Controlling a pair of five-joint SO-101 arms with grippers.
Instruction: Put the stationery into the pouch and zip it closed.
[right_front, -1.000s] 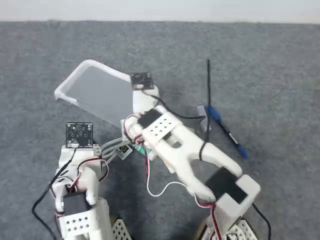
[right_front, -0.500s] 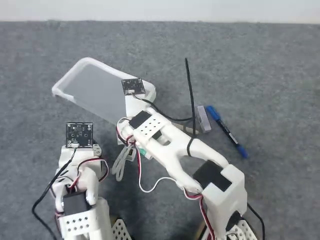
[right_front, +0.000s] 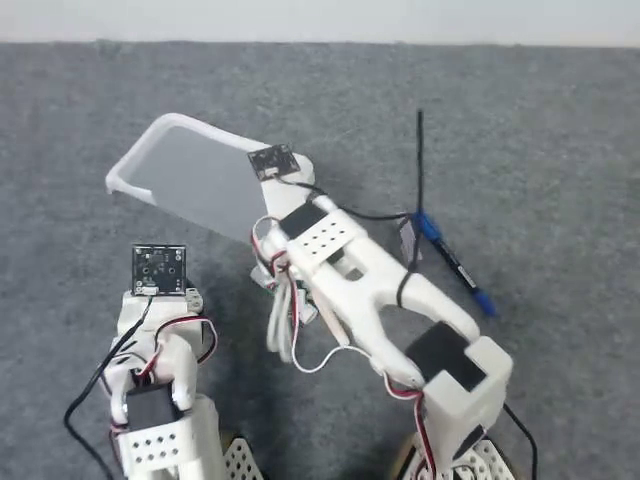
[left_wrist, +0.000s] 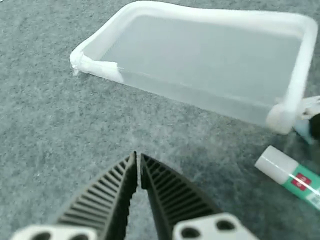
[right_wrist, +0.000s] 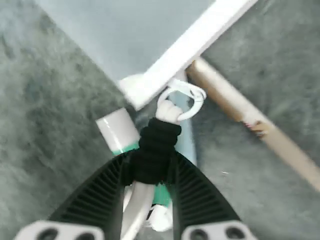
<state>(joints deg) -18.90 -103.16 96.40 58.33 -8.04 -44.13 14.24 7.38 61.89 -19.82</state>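
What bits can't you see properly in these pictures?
- High view: the right arm covers one corner of the pouch, so the zip is hidden.
- High view: a grey thing beside the blue pen is half behind that arm; too small to name.
- Left wrist view: the glue stick is cut off by the edge.
- Right wrist view: the pencil is blurred and runs off the edge; the right claw covers part of the zip pull.

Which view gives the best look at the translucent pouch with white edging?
The left wrist view: the translucent pouch with white edging lies whole and uncovered. The high view has one corner hidden under the right arm. The right wrist view shows that corner, where the right gripper clamps the zip pull cord.
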